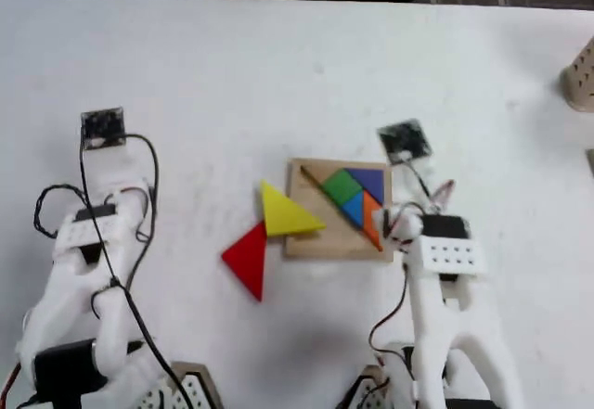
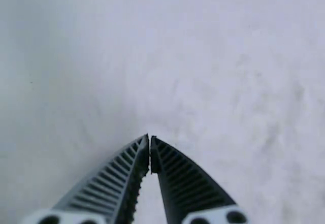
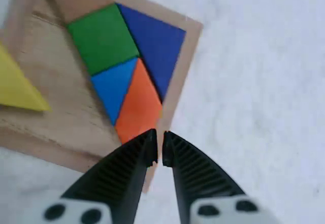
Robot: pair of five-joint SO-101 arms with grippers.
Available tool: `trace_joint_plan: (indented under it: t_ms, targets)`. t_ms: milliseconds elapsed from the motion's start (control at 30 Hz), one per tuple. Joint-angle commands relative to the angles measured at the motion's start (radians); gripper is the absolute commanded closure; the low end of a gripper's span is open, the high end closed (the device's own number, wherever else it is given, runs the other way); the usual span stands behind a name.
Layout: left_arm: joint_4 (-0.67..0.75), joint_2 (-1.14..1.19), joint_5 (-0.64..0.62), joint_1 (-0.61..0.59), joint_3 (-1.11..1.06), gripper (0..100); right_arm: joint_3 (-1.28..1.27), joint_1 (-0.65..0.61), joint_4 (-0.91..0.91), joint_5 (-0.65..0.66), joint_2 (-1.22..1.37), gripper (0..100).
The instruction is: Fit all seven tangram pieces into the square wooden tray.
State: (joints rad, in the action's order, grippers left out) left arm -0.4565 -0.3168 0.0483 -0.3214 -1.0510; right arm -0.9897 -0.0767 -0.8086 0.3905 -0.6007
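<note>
The square wooden tray [image 1: 306, 242] lies mid-table. In its right part sit a green square [image 1: 341, 186], a dark blue triangle [image 1: 372, 183], a light blue triangle [image 1: 354, 208] and an orange parallelogram [image 1: 372, 221]. A yellow triangle [image 1: 286, 212] lies across the tray's left edge. A red triangle [image 1: 248, 256] rests on the table left of the tray. My right gripper [image 3: 158, 147] is shut and empty, just above the tray's rim [image 3: 175, 89] by the orange parallelogram [image 3: 138, 107]. My left gripper [image 2: 150, 145] is shut over bare table, far left of the tray.
The left arm [image 1: 88, 233] and right arm [image 1: 444, 256] stand at the near edge with loose black cables [image 1: 139, 242]. A beige perforated object [image 1: 580, 77] sits at the far right edge. White table [image 1: 278, 84] spreads open behind the tray.
</note>
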Motion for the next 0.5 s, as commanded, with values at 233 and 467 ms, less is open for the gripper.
trace_joint_plan:
  t_ms: [233,467]
  targets:
    - [0.069,-0.044,0.052,-0.010,0.002,97,0.087,-0.308,0.297,-0.123,0.030,97.0]
    - [0.014,0.074,0.083,-0.005,0.117,97,0.201,-0.424,0.541,-0.118,0.328,96.7]
